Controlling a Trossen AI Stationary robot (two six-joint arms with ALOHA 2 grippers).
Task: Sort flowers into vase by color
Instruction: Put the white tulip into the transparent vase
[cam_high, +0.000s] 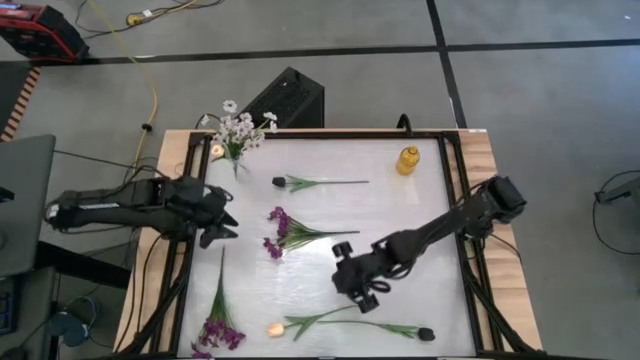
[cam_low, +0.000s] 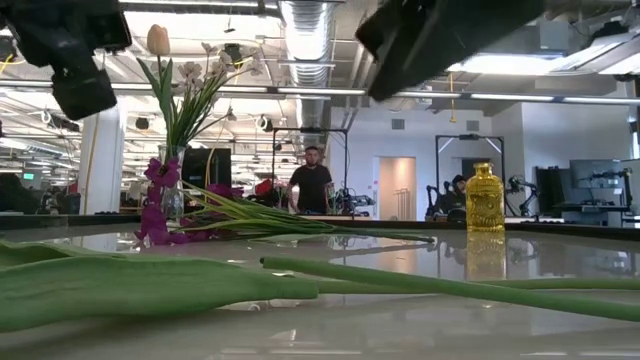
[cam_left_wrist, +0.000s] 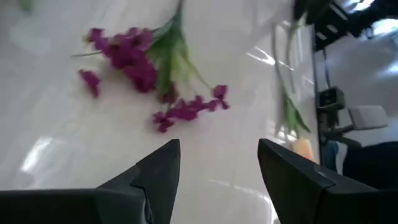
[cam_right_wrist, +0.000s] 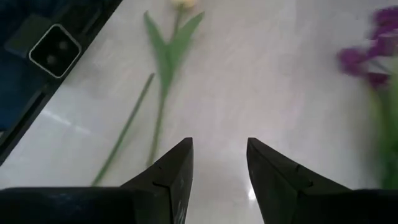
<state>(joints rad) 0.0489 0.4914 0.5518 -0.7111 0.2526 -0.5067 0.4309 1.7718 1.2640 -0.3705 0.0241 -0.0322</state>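
Several flowers lie flat on the white table. A dark-budded sprig (cam_high: 320, 183) lies far centre, and a purple sprig (cam_high: 290, 232) lies in the middle. A second purple sprig (cam_high: 218, 325) lies near left. A peach tulip (cam_high: 300, 325) and another dark-budded sprig (cam_high: 400, 329) lie by the near edge. A glass vase (cam_high: 236, 160) at the far left holds white blossoms and a peach bud. My left gripper (cam_high: 225, 222) hovers open left of the middle purple sprig (cam_left_wrist: 143, 62). My right gripper (cam_high: 365, 295) hovers open above the table, just beyond the tulip stem (cam_right_wrist: 163, 93).
A yellow bottle-shaped vase (cam_high: 407, 160) stands at the far right of the table. A black frame (cam_high: 455, 200) rims the tabletop. A black box (cam_high: 285, 100) sits on the floor beyond the far edge. People (cam_low: 312, 185) stand in the room behind the table.
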